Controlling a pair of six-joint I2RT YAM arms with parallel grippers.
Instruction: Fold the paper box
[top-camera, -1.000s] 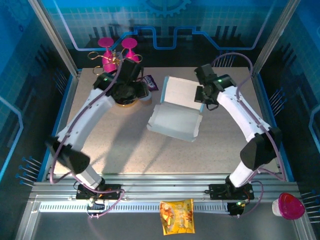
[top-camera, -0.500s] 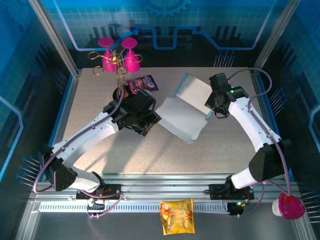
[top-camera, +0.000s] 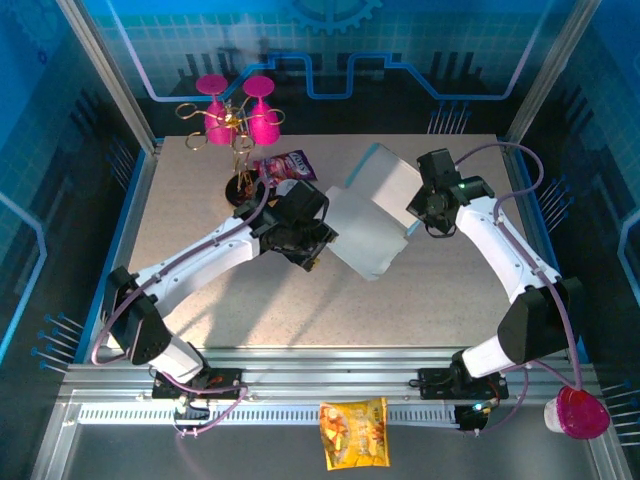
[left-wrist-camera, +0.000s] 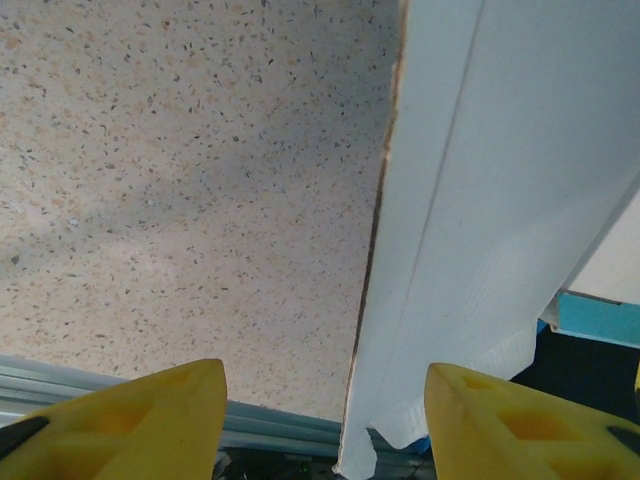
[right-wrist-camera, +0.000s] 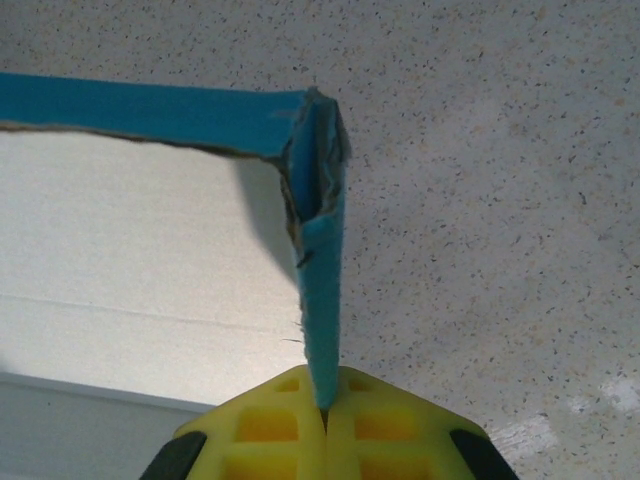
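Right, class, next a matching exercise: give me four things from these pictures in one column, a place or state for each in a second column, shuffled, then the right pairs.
Column one
1. left pincer
2. right pincer
3. yellow snack packet
4. purple packet

Column two
A. lying on the metal ledge at the near edge
B. shut on a blue wall of the paper box
C. open, straddling an edge of the box
D. beside the foot of the gold stand

Pairs: 1-C, 2-B, 3-A, 4-D
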